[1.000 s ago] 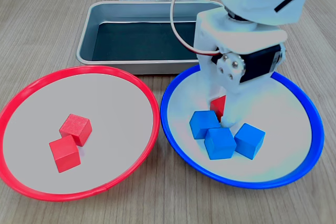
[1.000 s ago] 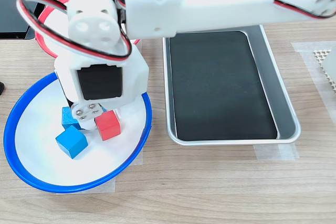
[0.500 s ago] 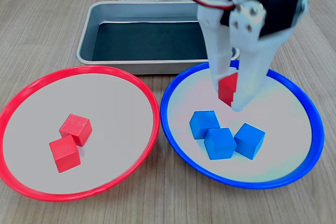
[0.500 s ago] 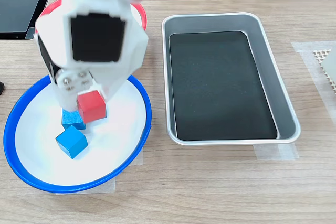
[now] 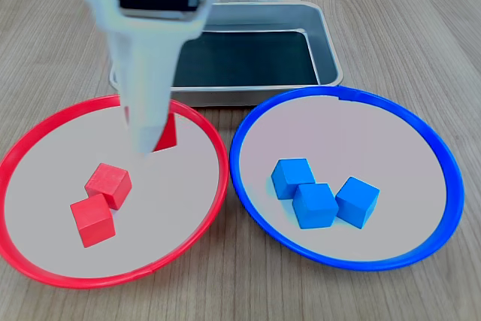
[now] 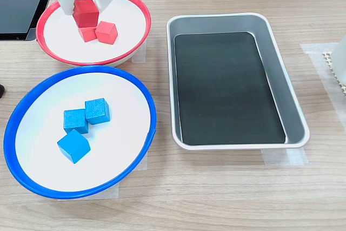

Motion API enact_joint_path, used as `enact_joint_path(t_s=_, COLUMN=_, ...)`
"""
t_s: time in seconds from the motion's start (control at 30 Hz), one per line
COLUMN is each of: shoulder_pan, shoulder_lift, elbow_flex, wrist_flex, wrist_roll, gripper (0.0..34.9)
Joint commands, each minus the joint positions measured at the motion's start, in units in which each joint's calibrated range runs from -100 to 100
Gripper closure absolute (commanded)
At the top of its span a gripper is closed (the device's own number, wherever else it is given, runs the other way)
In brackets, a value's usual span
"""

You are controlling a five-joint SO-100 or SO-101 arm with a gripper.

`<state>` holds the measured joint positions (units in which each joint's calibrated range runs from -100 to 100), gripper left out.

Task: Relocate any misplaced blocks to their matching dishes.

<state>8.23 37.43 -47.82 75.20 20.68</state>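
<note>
In the first exterior view the held red cube (image 5: 164, 131) is mostly hidden behind the blurred hand (image 5: 150, 134), and the tray (image 5: 327, 62) is partly covered. In the second exterior view the hand (image 6: 85, 5) is cut off by the top edge.

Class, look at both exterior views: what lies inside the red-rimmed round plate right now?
Two small red cubes rest on the red-rimmed round plate. A third red cube is held above it in the hand. The arm hides part of the plate's far side in the first exterior view.

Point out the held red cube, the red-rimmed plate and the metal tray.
held red cube (image 6: 85, 12), second exterior view, top face
red-rimmed plate (image 5: 197, 119), first exterior view, rim
metal tray (image 6: 287, 99), second exterior view, side wall
</note>
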Motion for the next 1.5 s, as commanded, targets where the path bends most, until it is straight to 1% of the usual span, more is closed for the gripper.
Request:
enact_joint_path(t_s=0.0, shoulder_pan=3.5, shoulder_lift=-2.5, elbow_flex=1.3, wrist_flex=-1.2, wrist_roll=1.4, gripper=34.6)
enact_joint_path(t_s=0.2, shoulder_pan=4.4, shoulder_lift=1.6, elbow_flex=1.1, wrist_flex=-3.2, wrist_roll=1.5, gripper=34.6)
enact_joint_path(t_s=0.5, shoulder_pan=2.6, shoulder_lift=8.1, elbow_flex=-2.3, wrist_flex=-6.8, wrist_roll=1.3, gripper=34.6)
enact_joint_path(t_s=0.97, shoulder_pan=1.8, shoulder_lift=9.7, elbow_flex=-2.9, wrist_flex=-7.2, wrist_roll=1.4, gripper=34.4)
enact_joint_path(t_s=1.13, shoulder_pan=2.1, shoulder_lift=9.7, elbow_flex=-3.1, wrist_flex=-6.2, wrist_roll=2.0, gripper=28.8)
enact_joint_path(t_s=1.23, shoulder_pan=2.1, shoulder_lift=9.4, elbow_flex=-3.4, wrist_flex=-5.8, wrist_roll=2.2, gripper=27.0)
enact_joint_path(t_s=1.37, shoulder_pan=2.0, shoulder_lift=7.3, elbow_flex=-2.7, wrist_flex=-5.6, wrist_roll=2.5, gripper=23.7)
enact_joint_path(t_s=1.47, shoulder_pan=1.6, shoulder_lift=4.2, elbow_flex=-0.7, wrist_flex=-5.8, wrist_roll=2.9, gripper=23.5)
